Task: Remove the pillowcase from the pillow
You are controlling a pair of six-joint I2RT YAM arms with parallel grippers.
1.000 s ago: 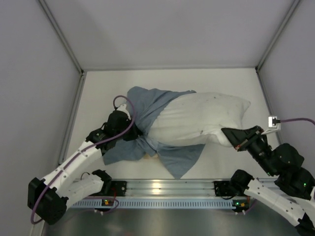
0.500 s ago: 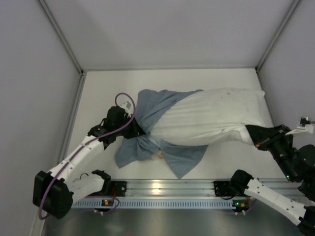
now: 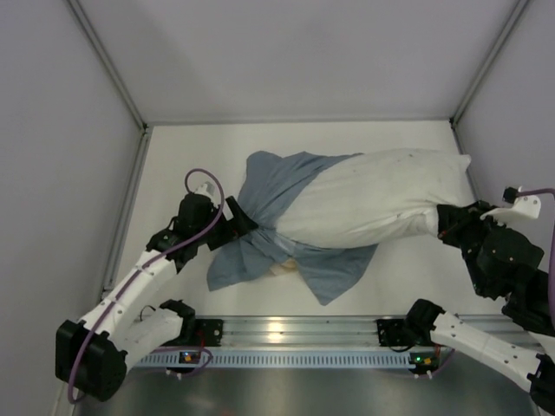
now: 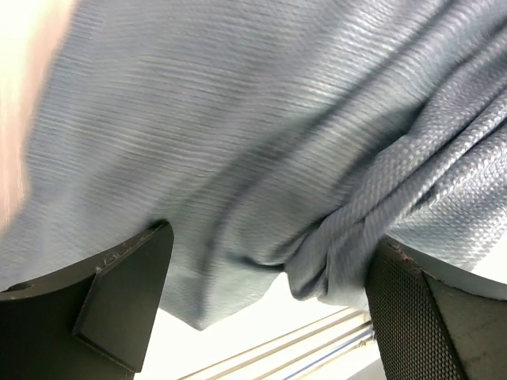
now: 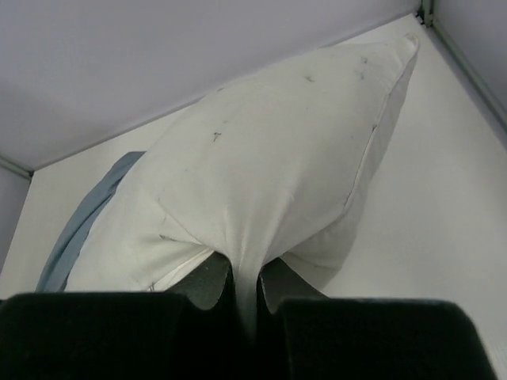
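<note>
White table (image 3: pixel 173 173) | left end effector (image 3: pixel 236 227) open beside wrinkled pillowcase (image 3: pixel 269 186) | right end effector (image 3: pixel 444 224) pinches plump pillow (image 3: pixel 373 204)

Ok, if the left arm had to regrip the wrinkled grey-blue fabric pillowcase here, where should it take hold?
Probably the bunched fabric at the left end of the grey-blue pillowcase, coming from the left, opposite the right gripper pinching the plump white pillow. There the cloth lies loose and gathered past the pillow, so the left gripper would take fabric alone.

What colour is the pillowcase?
The pillowcase is plain dusty grey-blue; the left wrist view shows it best.
</note>
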